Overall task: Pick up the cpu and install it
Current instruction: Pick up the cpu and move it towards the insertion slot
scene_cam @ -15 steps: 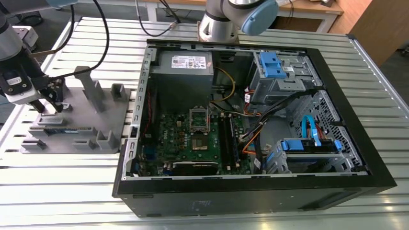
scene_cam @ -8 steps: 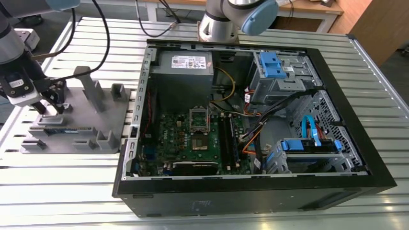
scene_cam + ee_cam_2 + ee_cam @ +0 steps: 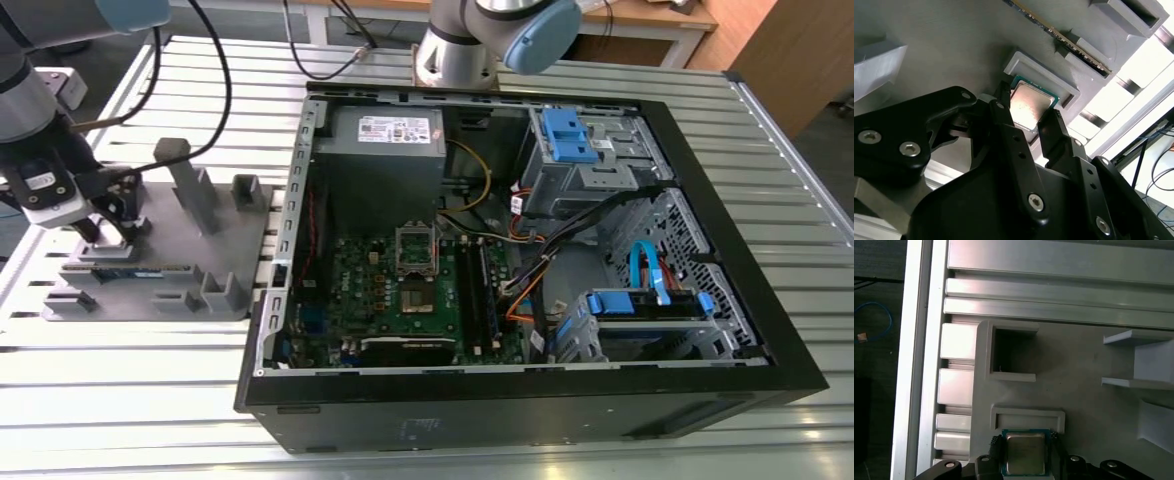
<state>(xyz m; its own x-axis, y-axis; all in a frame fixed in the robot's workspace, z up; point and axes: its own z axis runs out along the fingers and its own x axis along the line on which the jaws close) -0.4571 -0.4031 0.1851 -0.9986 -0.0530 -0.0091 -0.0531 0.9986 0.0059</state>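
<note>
The cpu (image 3: pixel 1029 105) (image 3: pixel 1025 452), a small square chip with a silvery top and green rim, lies flat on the grey holder tray (image 3: pixel 180 235) against a low grey bracket (image 3: pixel 1028 416). My gripper (image 3: pixel 107 232) (image 3: pixel 1026 117) (image 3: pixel 1024 440) hangs over the tray at the exterior view's left. Its two black fingers (image 3: pixel 1004 115) press on opposite sides of the cpu, which rests on the tray. The open computer case (image 3: pixel 534 250) lies to the exterior view's right, with the motherboard's bare socket (image 3: pixel 416 250) near its middle.
A long thin memory stick (image 3: pixel 127 270) (image 3: pixel 1054 30) lies on the tray beside the cpu. Grey upright blocks (image 3: pixel 187 180) stand on the tray. Cables, blue drive brackets (image 3: pixel 567 135) and the power-supply box (image 3: pixel 387 135) sit inside the case. A second arm's base (image 3: pixel 467 40) stands behind it.
</note>
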